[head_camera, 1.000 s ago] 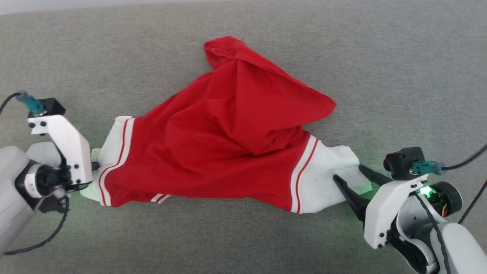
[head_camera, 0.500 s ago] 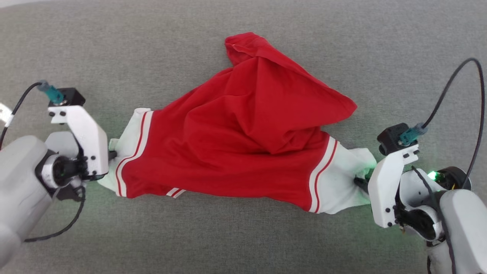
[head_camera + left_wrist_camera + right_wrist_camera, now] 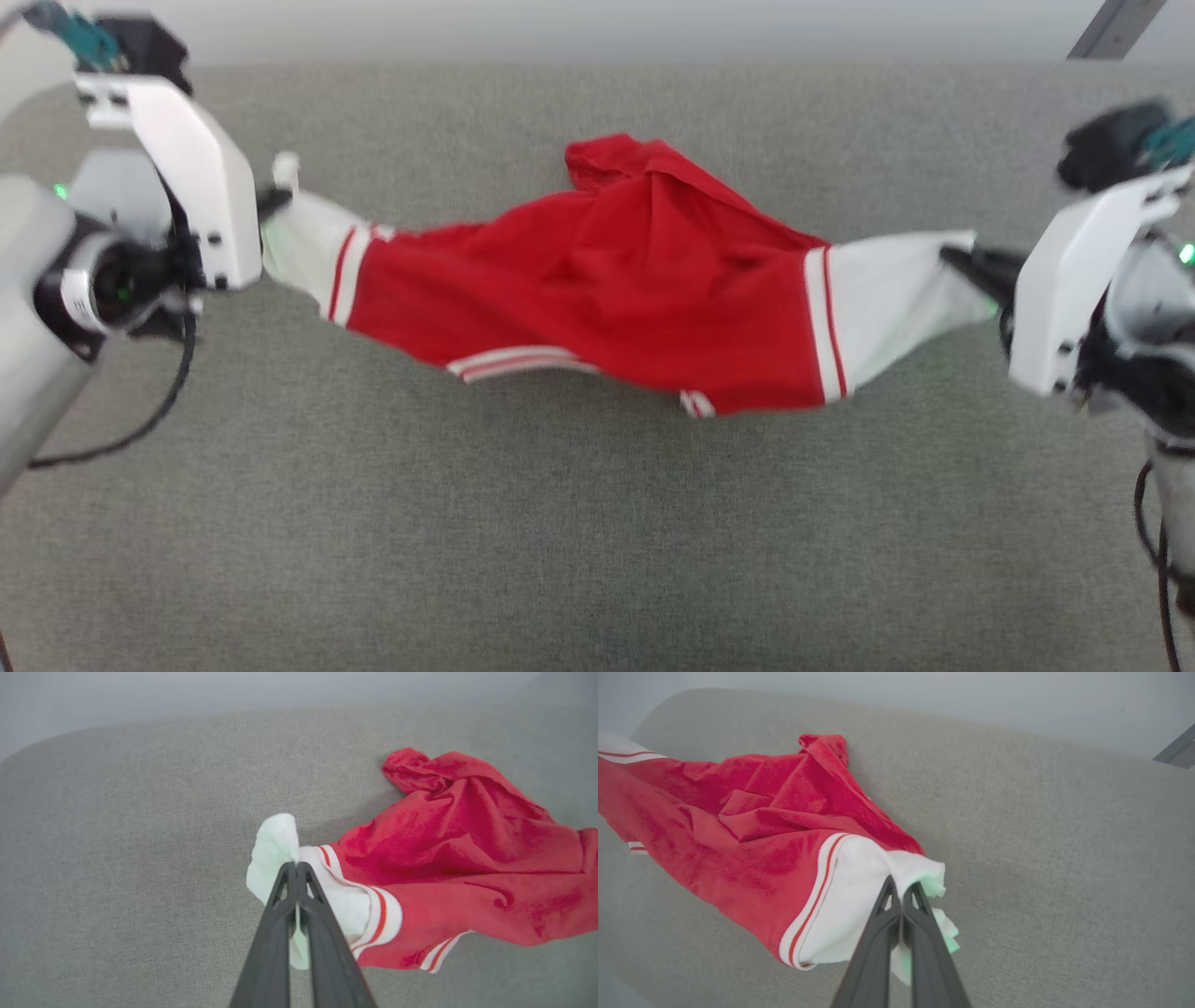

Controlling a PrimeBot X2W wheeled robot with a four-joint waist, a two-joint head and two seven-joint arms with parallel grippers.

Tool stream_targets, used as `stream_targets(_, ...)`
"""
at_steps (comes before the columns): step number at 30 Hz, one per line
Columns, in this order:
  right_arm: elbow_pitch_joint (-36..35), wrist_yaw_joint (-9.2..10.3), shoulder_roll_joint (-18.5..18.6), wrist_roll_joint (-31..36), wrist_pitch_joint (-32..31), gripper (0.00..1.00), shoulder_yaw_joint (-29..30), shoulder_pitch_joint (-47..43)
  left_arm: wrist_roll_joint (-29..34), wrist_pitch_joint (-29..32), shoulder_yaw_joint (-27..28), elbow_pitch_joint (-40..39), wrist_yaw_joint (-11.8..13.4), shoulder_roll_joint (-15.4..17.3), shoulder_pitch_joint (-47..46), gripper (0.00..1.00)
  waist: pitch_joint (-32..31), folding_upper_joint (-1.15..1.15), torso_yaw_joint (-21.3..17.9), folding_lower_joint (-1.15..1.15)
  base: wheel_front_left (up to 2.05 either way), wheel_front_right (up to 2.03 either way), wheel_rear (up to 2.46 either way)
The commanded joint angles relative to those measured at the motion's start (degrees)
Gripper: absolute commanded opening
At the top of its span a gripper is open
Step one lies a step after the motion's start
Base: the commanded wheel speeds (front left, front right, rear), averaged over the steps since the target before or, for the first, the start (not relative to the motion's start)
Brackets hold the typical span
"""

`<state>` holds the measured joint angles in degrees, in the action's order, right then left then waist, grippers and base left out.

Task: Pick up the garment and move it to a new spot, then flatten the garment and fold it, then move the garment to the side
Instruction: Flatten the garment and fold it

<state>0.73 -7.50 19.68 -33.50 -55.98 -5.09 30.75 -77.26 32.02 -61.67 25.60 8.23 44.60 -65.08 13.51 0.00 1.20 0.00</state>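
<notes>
Nearest in the head view is the grey fabric surface [image 3: 560, 541], with a black cable [image 3: 140, 429] looping off the left arm, which the frame edge cuts. The right arm is cut off too and smeared by motion blur, so its fingers are hard to make out there. The wrist views are clearer. The left gripper [image 3: 294, 868] [image 3: 275, 201] has its dark fingers pressed together on one white sleeve end of the garment [image 3: 635, 289] [image 3: 467, 858] [image 3: 752, 826], and the right gripper [image 3: 901, 889] [image 3: 962, 259] is clamped on the other white sleeve end. The red body hangs stretched between them over the middle of the surface. Whether its bunched far fold still touches the fabric cannot be told. Farther back are the surface's far edge and a grey strut [image 3: 1116, 23]. A second ago the garment lay slack on the surface with the right fingers spread beside its sleeve; now both ends are raised and pulled apart. The camera has also shifted.
</notes>
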Motion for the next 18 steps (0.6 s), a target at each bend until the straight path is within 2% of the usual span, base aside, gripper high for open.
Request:
stream_targets(1, -0.3, 0.0, 0.2, -1.0, -0.3, 0.0, 0.5, 1.9, 0.5, -0.4, 0.9, -1.5, 0.7, 0.3, -1.6, 0.0, -1.8, 0.0, 0.0, 0.0, 0.0, 0.0, 0.0)
stream_targets(6, -0.6, 0.0, 0.9, -1.7, 1.0, 0.0, 0.9, 7.8, 1.1, -1.0, 2.5, -4.1, 1.9, 0.6, -5.2, 0.0, -5.1, 0.0, -0.2, 0.0, 0.0, 0.0, 0.0)
stream_targets(12, 1.6, 0.01, 1.8, -0.7, 5.6, 0.0, 0.0, 14.2, 2.4, -1.9, 4.1, -4.2, 3.3, 0.4, -9.0, 0.0, -8.1, 0.0, -0.8, 0.0, 0.0, 0.0, 0.0)
stream_targets(18, 7.3, 0.01, 1.1, 0.5, 11.8, 0.0, -1.2, 22.2, 4.4, -4.1, 5.1, -1.5, 2.5, -1.0, -12.9, 0.0, -10.0, 0.0, -1.7, 0.0, 0.0, 0.0, 0.0)
